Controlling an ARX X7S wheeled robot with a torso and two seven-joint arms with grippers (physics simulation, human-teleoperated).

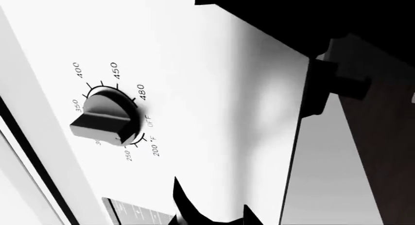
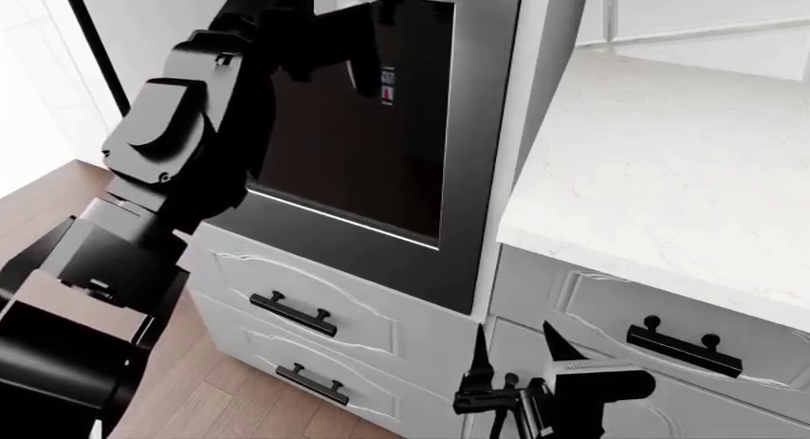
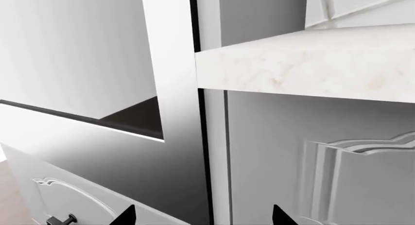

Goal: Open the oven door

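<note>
The oven door (image 2: pixel 367 145) fills the middle of the head view: dark glossy glass in a steel frame (image 2: pixel 487 173). Its bar handle barely shows at the picture's top edge. My left arm (image 2: pixel 190 145) reaches up to the door's top left. The left gripper (image 1: pixel 213 210) is nearly closed with nothing between its fingertips. It faces a white control panel (image 1: pixel 214 79) with a temperature knob (image 1: pixel 107 120). My right gripper (image 2: pixel 513 363) is open and empty, low beside the door's lower right corner. In the right wrist view it (image 3: pixel 204 217) points at the steel frame (image 3: pixel 168 89).
White drawers with black handles (image 2: pixel 294 314) sit below the oven. Another drawer handle (image 2: pixel 684 349) is at the right. A white marble countertop (image 2: pixel 658 164) runs along the right, and a wooden floor (image 2: pixel 203 401) is at the lower left. A dark bracket-like part (image 1: pixel 327 84) stands beside the control panel.
</note>
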